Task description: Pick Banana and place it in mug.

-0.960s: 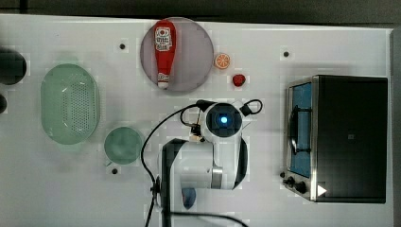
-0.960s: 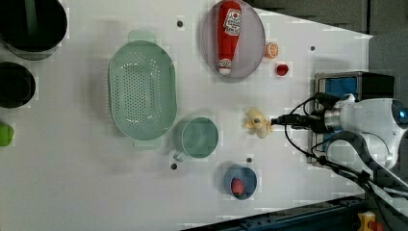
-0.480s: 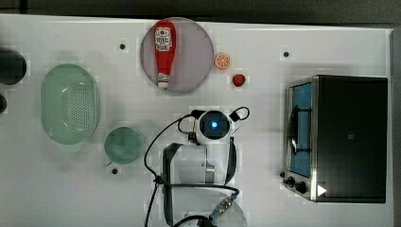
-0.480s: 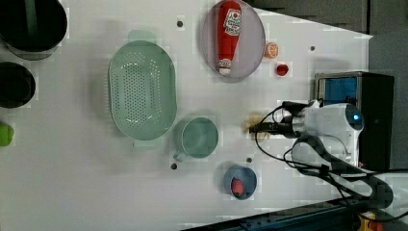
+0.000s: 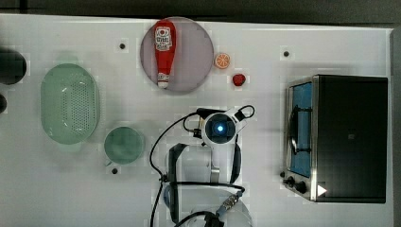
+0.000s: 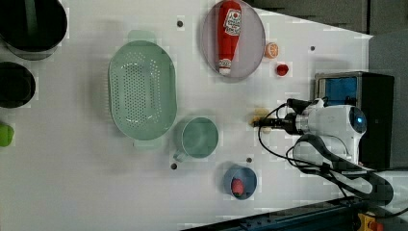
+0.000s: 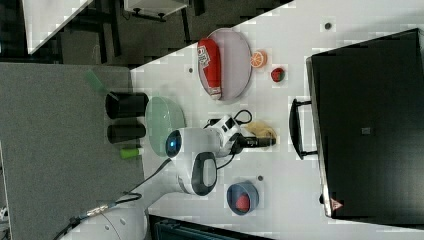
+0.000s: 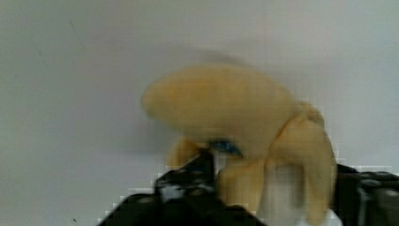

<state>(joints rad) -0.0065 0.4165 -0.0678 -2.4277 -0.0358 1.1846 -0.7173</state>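
The banana (image 8: 226, 108), a pale yellow peeled one, lies on the white table (image 6: 96, 192) between the mug and the toaster oven; it also shows as the banana (image 6: 260, 114) and the banana (image 7: 260, 131). My gripper (image 8: 277, 179) is down over it, a black finger (image 8: 200, 172) pressed against each side, shut on it. The gripper (image 6: 262, 123) stands to the left view's right of the mug (image 6: 199, 138), a small round pale green cup, apart from it. In the top view my wrist (image 5: 220, 127) covers the banana, and the mug (image 5: 124, 145) sits to the top view's left.
A green perforated oval basket (image 6: 142, 90) stands beside the mug. A blue bowl (image 6: 239, 181) holds a red thing. A grey plate (image 5: 196, 56) carries a ketchup bottle (image 5: 164, 52). A toaster oven (image 5: 340, 137) is close on the top view's right. Black cups (image 6: 29, 24) stand at the table's far end.
My arm has come down onto the banana. The fingers, wide open before, have closed in on its sides.
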